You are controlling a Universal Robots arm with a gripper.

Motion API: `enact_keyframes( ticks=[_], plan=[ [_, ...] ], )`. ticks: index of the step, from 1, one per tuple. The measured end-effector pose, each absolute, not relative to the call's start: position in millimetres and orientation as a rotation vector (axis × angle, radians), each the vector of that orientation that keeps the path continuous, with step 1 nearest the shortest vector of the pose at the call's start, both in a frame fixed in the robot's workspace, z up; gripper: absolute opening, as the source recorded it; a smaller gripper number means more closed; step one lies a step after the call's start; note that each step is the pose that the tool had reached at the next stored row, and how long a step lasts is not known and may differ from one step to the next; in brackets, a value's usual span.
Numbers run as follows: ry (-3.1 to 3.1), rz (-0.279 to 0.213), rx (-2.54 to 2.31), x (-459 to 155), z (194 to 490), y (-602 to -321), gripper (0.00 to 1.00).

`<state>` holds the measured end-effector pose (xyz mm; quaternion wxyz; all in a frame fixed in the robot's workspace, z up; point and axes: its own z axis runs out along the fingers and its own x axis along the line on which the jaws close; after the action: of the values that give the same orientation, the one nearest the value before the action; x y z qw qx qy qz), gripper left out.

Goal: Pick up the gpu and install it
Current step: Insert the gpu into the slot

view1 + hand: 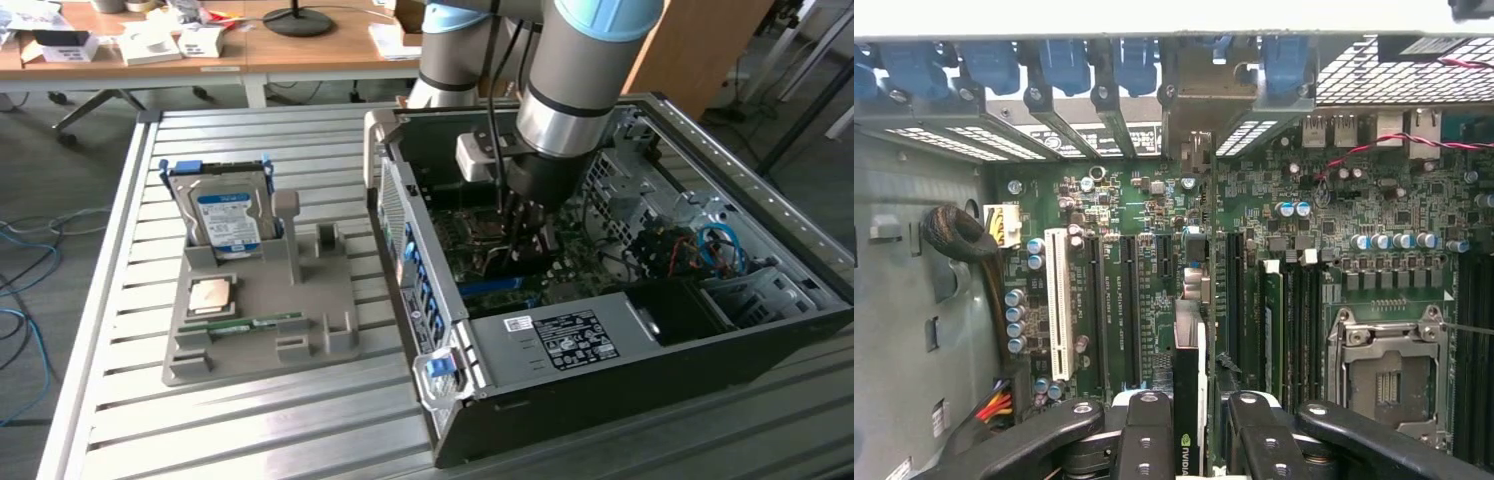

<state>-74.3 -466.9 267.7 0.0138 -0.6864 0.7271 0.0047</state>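
Black-fingered, the hand (1199, 425) pinches the gpu (1190, 390), one finger (1147, 430) on each flat face of the card, which stands on edge between them. The card shows as a thin dark and silvery strip running away from the hand over the green motherboard (1374, 200). It lies among the long dark expansion slots, beside the white slot (1062, 300) and apart from the empty processor socket (1389, 375). Its far end reaches the rear wall of the computer case (747, 180), under the row of blue latches (1064, 65). Whether its lower edge sits in a slot cannot be told. In the exterior view the grey arm (574, 80) comes down into the open case, which lies on its side on a slatted metal surface (267, 430), and the hand is deep inside, near the middle of the board. To the exterior view's left of the case, a grey tray (307, 330) rests on the surface. It carries an upright hard drive (230, 222) with a blue label, a square processor chip (211, 295) and a narrow green memory stick (243, 323) lying flat.
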Motion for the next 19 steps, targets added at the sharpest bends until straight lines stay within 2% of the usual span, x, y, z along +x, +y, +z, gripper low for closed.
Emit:
enact_keyframes(
  ticks=[19],
  plan=[
    [2.265,0.015,-2.138,-74.4,261.9,-466.1,0.26]
  ],
)
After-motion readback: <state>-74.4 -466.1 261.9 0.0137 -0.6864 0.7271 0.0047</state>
